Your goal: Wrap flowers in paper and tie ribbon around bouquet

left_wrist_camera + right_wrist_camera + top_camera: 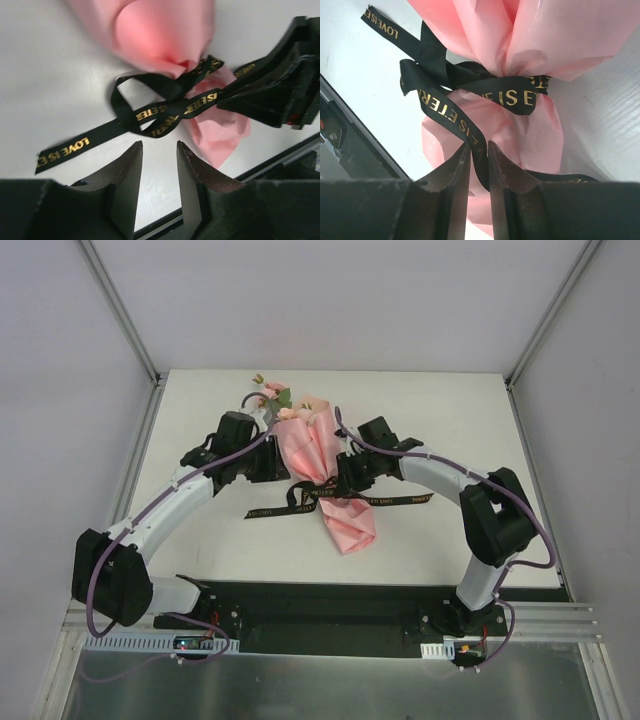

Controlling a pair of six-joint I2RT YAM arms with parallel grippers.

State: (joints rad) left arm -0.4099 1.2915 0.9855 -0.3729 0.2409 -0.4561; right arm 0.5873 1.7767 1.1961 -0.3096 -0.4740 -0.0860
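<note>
My left end effector [159, 146] is released, nothing between its fingers, just near the knotted ribbon [150, 116]. Only overhead shows the flowers [272, 392]. The bouquet [305, 448] lies mid-bench [450, 410]. My right end effector [478, 145], slackened, straddles a ribbon tail.

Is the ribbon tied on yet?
Tied: the ribbon goes around the pinched middle of the paper and crosses in a knot with a loop.

Flowers [272, 392]: stalks hidden inside paper [305, 450]. Ribbon [395, 500] lettering too small to read from above. Wrist views: paper cut by top edge. Ribbon tail lost to sight between right gripper [479, 146] fingers.
</note>
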